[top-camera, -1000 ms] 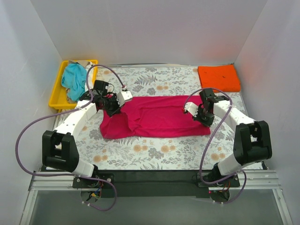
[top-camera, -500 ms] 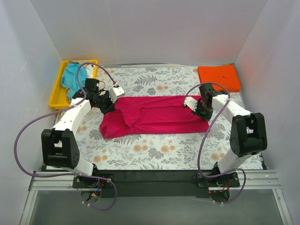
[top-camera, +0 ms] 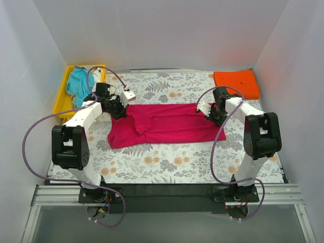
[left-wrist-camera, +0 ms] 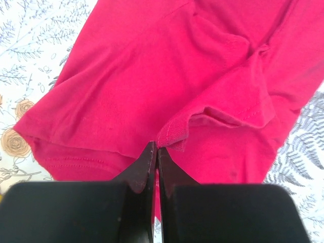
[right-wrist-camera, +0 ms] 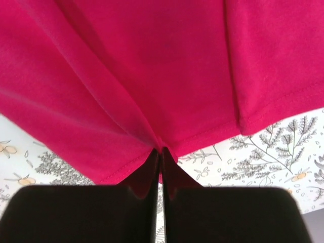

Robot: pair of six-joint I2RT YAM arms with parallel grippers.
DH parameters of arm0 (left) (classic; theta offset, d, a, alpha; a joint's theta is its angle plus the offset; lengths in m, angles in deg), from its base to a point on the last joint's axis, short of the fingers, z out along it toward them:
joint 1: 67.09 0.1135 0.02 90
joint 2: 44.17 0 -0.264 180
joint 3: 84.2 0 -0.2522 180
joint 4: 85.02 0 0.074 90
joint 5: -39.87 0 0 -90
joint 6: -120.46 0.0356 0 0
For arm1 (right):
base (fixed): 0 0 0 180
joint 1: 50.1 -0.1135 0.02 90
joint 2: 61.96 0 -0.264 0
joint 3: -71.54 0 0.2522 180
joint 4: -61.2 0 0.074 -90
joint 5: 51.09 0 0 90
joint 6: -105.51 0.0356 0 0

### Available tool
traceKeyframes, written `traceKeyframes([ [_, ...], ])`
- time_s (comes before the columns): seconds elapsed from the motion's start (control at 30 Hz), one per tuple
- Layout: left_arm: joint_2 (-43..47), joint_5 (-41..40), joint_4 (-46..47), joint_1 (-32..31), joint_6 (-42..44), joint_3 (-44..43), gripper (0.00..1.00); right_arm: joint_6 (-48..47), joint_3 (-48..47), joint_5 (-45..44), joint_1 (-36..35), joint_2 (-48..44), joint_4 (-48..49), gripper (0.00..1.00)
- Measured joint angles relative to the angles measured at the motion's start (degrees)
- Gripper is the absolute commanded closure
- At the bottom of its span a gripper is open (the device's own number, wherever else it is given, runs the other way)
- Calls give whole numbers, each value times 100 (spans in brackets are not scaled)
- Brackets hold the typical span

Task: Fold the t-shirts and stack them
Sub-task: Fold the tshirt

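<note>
Quick update: over the last second both arms have pulled back toward the far side of the table, and they've taken the pink shirt with them. The left gripper is now up by the shirt's far left corner and the right gripper has slid in along the right end. The near right corner has crept up too, so the whole thing reads as a slimmer band than it did. To me that looks like the lengthwise fold being tidied or dragged into line rather than finished, so I'd say we're still mid-fold on this one, with stacking yet to come. Both sets of fingers are pinched tight together with a bit of pink hem caught between the tips; you can see the cloth tenting up toward the pinch in both wrist views. The shirt itself lies across the middle of the table as a long strip, mostly flat on the right. On the left it's messier, with a diagonal crease and a sleeve flap doubled over near the left tips, stitched hem showing. The orange shirt sits already folded in the far right corner, well apart. A teal shirt is bunched in the yellow tray at far left, so there's plenty left to do.
</note>
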Motion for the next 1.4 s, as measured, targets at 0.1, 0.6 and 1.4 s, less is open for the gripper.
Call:
traceKeyframes([
  [0.1,-190,-68,164,0,-61,31,100,11,-15,-2,0,149,70,93],
  [0.6,-323,-155,531,120,-291,76,100,50,-7,-70,0,105,232,99],
  [1.4,-258,-7,435,35,-767,-116,57,227,0,-138,31,-81,142,45],
])
